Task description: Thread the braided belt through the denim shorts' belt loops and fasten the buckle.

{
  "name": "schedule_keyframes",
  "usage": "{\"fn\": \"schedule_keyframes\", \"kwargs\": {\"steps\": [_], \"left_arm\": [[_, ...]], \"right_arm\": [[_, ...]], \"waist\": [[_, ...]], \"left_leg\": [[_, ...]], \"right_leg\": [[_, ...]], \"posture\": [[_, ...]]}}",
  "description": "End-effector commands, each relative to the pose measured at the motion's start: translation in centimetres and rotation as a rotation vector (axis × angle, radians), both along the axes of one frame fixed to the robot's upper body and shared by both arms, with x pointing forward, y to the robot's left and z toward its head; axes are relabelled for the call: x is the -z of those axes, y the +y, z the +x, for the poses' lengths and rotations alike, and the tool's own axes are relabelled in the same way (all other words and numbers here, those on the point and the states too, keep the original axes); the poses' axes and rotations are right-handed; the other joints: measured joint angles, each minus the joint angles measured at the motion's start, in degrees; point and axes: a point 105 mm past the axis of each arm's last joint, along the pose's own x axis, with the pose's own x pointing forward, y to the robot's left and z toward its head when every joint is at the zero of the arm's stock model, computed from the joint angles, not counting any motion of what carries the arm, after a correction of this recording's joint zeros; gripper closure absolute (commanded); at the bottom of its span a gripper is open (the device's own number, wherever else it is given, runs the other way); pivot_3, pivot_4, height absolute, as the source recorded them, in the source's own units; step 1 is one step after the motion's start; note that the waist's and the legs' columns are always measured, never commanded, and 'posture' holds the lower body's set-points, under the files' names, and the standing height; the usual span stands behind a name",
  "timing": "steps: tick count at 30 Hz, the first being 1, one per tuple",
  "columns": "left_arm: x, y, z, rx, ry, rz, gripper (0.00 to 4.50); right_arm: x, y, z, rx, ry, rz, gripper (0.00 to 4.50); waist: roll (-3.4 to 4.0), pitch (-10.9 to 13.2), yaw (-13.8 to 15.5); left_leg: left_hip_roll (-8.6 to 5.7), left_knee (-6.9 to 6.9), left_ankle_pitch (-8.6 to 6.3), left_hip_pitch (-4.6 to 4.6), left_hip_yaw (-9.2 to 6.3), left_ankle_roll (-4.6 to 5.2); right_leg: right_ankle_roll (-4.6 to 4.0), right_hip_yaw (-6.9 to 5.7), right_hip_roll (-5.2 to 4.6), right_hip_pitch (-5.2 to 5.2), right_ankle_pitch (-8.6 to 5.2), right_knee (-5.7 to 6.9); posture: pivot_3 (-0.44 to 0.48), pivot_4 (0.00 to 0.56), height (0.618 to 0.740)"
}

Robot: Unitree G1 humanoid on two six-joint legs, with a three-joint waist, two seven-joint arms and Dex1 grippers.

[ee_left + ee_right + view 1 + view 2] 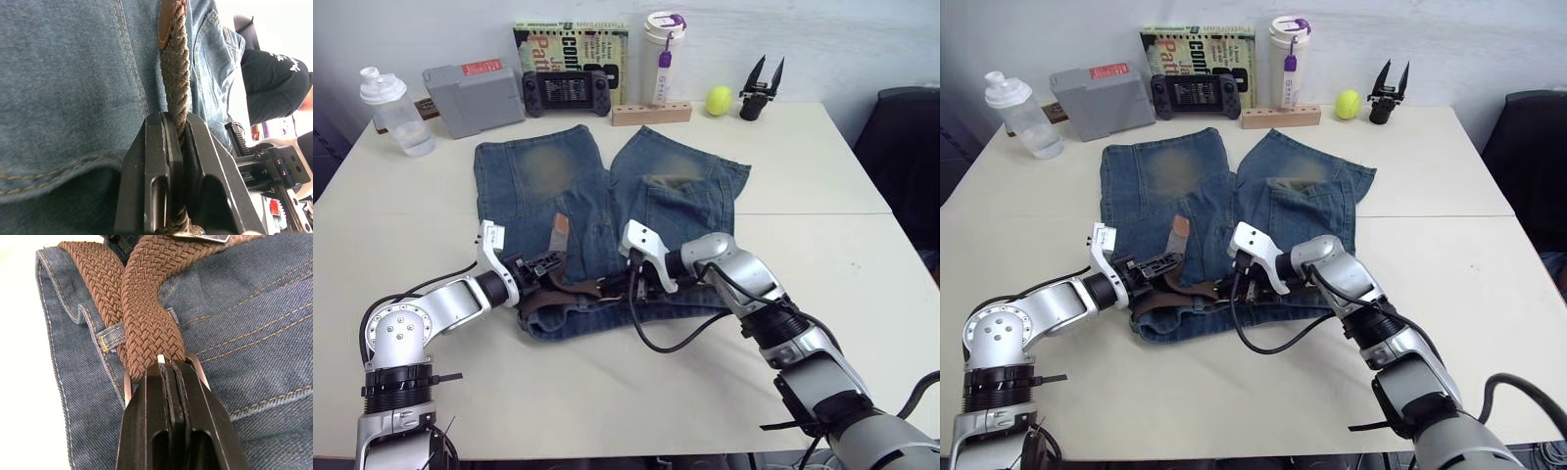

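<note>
Left tool (177, 147) clamps braided belt (176, 73); right tool (171, 377) clamps buckle (193, 363); strap follows waistband.

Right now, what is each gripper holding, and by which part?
Left gripper pinches the braided belt on its woven strap, below the tan tip. Right gripper is shut on the buckle end.

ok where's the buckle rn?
The buckle sits on the denim shorts at the waistband nearest the robot, near the middle, pinched in the right end effector with the braided belt running through it.
</note>
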Motion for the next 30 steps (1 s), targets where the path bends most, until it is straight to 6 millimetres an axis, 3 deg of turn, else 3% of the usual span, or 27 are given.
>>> {"fn": "schedule_keyframes", "kwargs": {"steps": [1, 13, 19, 24, 30], "left_arm": [[-0.9, 0.1, 0.0, 0.000, -0.038, 0.000, 4.50], [-0.9, 0.1, 0.0, -0.003, -0.039, 0.004, 4.50], [-1.7, -0.2, 0.3, 0.007, -0.064, -0.004, 4.50], [-3.5, -1.2, 0.5, 0.059, -0.112, -0.028, 4.50], [-7.1, -2.5, 1.9, 0.157, -0.195, -0.023, 4.50]], "right_arm": [[1.7, 0.3, -0.5, -0.001, 0.072, -0.016, 4.45], [2.9, -0.1, -0.6, -0.040, 0.022, -0.132, 4.45], [5.3, -0.4, 0.7, 0.067, 0.017, -0.301, 4.45], [6.8, -1.1, 0.4, 0.063, 0.007, -0.409, 4.45], [8.4, -2.0, -0.3, 0.028, -0.024, -0.507, 4.45]], "waist": [[0.00, 0.00, -0.27], [0.01, 0.00, -0.25], [0.00, 0.00, -0.30], [0.02, -0.05, -0.28], [0.19, -0.59, -0.08]], "left_leg": [[0.00, -0.01, 0.00, 0.00, 0.00, 0.00], [0.00, -0.04, 0.00, 0.00, 0.00, -0.01], [0.05, -0.06, 0.02, 0.16, 0.01, -0.04], [0.07, -0.31, -0.05, 0.93, 0.06, -0.14], [0.08, -0.41, -0.06, 0.99, 0.06, -0.21]], "right_leg": [[0.00, 0.00, 0.00, 0.00, 0.00, 0.00], [0.00, 0.00, 0.00, -0.02, 0.00, -0.02], [-0.01, 0.00, 0.00, 0.09, -0.01, -0.02], [-0.06, -0.04, 0.00, 0.59, -0.04, -0.05], [-0.07, -0.05, 0.01, 0.57, -0.05, -0.06]], "posture": [[0.000, 0.150, 0.697], [0.000, 0.150, 0.697], [0.000, 0.150, 0.697], [0.000, 0.150, 0.697], [0.000, 0.150, 0.697]]}}
